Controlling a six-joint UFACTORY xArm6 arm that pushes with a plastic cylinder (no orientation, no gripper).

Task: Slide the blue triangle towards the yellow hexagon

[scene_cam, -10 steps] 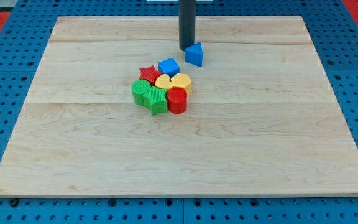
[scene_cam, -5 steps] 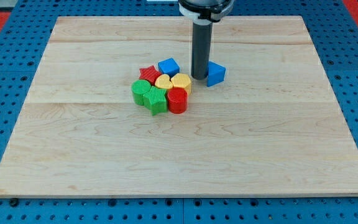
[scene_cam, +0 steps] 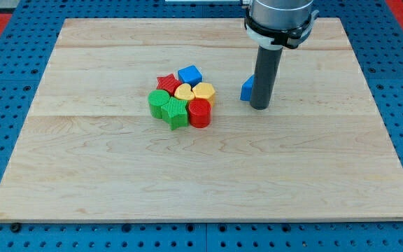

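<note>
The blue triangle sits on the wooden board right of the block cluster, partly hidden behind my rod. My tip rests on the board just to the triangle's right and slightly toward the view's bottom, touching or nearly touching it. The yellow hexagon lies at the right edge of the cluster, a short gap to the left of the triangle.
The cluster also holds a blue cube, a red star, a yellow heart, a green round block, a green star and a red cylinder. Blue pegboard surrounds the board.
My tip moved from the triangle's left, around toward the view's right and bottom, to its right side. The blue triangle shifted right and down from near the top of the board.
</note>
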